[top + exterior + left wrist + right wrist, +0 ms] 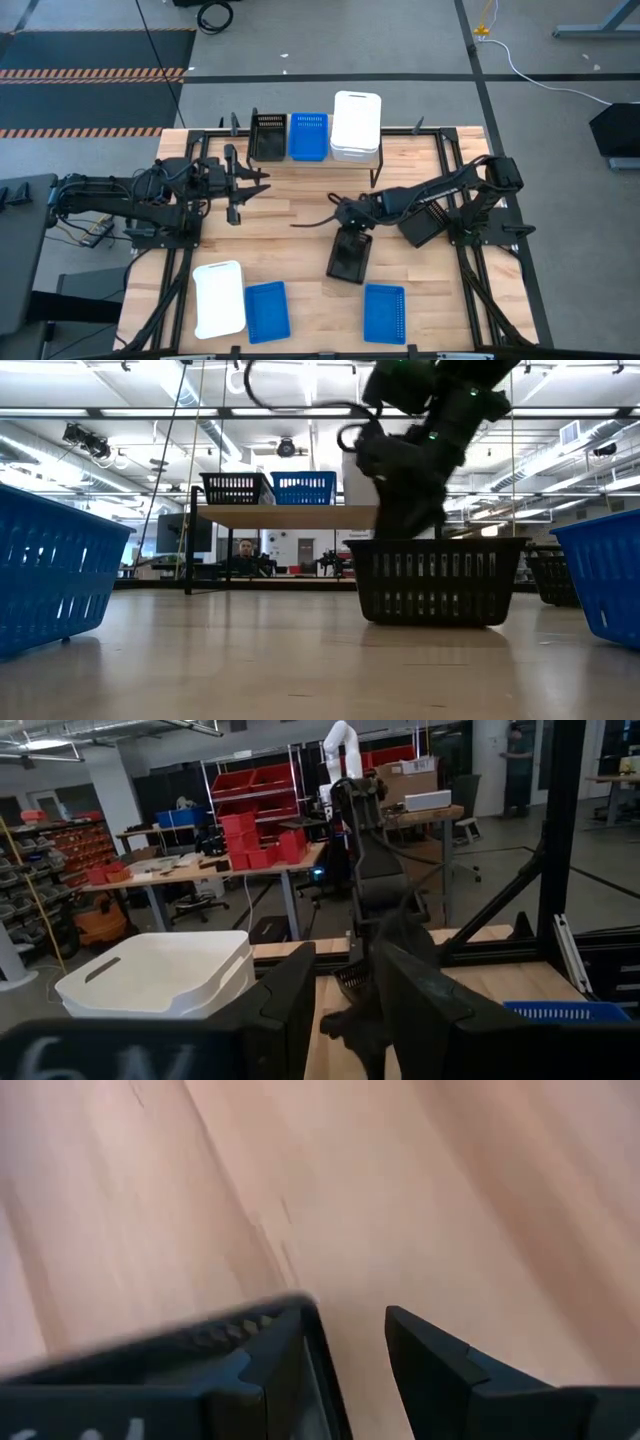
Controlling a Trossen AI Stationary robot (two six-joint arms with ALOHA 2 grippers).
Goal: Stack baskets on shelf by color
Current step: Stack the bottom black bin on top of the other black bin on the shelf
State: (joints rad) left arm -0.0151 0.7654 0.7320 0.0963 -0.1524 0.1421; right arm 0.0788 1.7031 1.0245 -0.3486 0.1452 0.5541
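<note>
On the shelf [290,516] at the table's far side stand a black basket [267,136], a blue basket [308,136] and a white basket [356,124]. Another black basket [350,258] sits on its base mid-table. My right gripper [350,1330] slants down over this basket's far end [400,545] and is open, with bare table showing between its fingers. The basket's rim [150,1345] runs beside one finger. My left gripper [258,183] hangs level and open above the table's left part, pointing right, with nothing between its fingers [300,1000]. My right gripper comes at the black basket's far rim [230,1330] slanting down from the far right. The rim lies close against one finger's tip, inside the gap. I cannot tell whether the finger touches it.
Along the near edge stand a white basket [219,298] and two blue baskets [266,311] [384,312]. One more black basket [422,224] lies under my right arm. Bare wood lies between the shelf and the near row.
</note>
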